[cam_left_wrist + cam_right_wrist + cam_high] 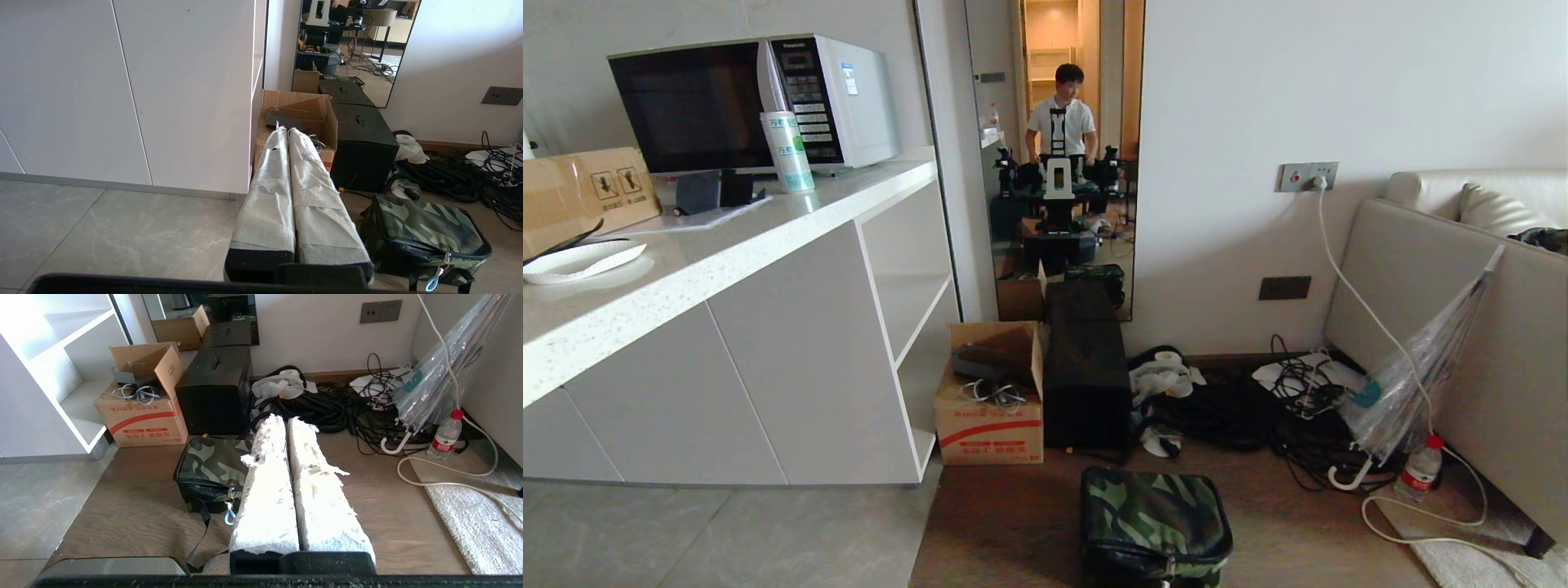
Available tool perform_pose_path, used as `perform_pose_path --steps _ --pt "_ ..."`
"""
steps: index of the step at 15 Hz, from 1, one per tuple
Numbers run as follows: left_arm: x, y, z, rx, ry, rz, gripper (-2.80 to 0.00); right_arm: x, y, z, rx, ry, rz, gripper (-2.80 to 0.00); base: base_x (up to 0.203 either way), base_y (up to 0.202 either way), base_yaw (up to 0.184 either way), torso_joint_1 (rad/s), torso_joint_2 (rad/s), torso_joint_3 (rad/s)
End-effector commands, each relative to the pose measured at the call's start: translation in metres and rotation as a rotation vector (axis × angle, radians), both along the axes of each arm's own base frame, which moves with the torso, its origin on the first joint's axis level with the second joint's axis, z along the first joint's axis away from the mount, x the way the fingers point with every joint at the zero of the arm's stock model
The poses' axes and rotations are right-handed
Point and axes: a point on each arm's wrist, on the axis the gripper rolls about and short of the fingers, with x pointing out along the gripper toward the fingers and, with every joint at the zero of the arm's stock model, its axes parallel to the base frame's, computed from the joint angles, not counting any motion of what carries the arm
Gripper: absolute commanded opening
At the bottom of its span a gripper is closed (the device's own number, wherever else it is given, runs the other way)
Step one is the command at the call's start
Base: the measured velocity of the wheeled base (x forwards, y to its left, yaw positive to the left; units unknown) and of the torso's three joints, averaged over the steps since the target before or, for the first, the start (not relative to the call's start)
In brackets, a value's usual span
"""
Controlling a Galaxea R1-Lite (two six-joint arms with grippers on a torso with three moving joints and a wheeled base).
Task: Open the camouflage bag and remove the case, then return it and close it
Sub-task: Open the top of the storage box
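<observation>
1. Camouflage bag (1153,520) on the floor, zipped shut, at 6 o'clock in head view.
2. Right gripper (286,420) nearer, bag at its 10 o'clock; left gripper (286,130) farther.
3. Both pairs of fingers pressed together, gripping nothing.

- The camouflage bag (1153,523), at 6 o'clock in the head view, is cut off by the bottom edge; its front wall and strap run out of sight.
- In the right wrist view the right gripper's (286,418) wrapped fingers (267,486) cover that bag's near corner.
- The black case can be seen in every view.
- Neither arm shows in the head view.
- The person (1060,122) appears only in the mirror (1054,163) at 12 o'clock, legs hidden by equipment.
- The sofa (1462,327) at 3 o'clock is cropped.
</observation>
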Motion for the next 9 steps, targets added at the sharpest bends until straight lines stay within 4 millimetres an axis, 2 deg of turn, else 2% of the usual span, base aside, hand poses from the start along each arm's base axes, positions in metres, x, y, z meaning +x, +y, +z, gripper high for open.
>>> perform_pose_path --steps 1,9 --pt "0.0008 0.0000 -0.0029 -0.001 0.010 0.001 -2.80 0.0000 0.0000 -0.0002 0.000 0.003 -0.001 -2.80 0.000 0.000 0.000 0.000 0.00 0.000" --pt "0.0008 0.0000 -0.0029 -0.001 0.010 0.001 -2.80 0.0000 0.0000 -0.0001 -0.001 0.002 0.001 -2.80 0.000 0.000 0.000 0.000 0.00 0.000"
